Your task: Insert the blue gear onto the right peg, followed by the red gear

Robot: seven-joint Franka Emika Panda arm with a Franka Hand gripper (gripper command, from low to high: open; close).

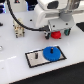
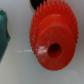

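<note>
On the white table, the blue gear is seen lying flat on the black-rimmed plate. Behind it, the red gear is found under the gripper; whether it is clamped cannot be told.

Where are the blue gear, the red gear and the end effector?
blue gear (image 1: 51, 53), exterior view, top face near hub.
red gear (image 2: 50, 41), wrist view, top face above hole.
end effector (image 1: 54, 34), exterior view, between fingertips.

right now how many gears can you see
2: the blue gear sits on the black-rimmed plate; the red gear lies on the table under the gripper. None seems hidden.
</note>
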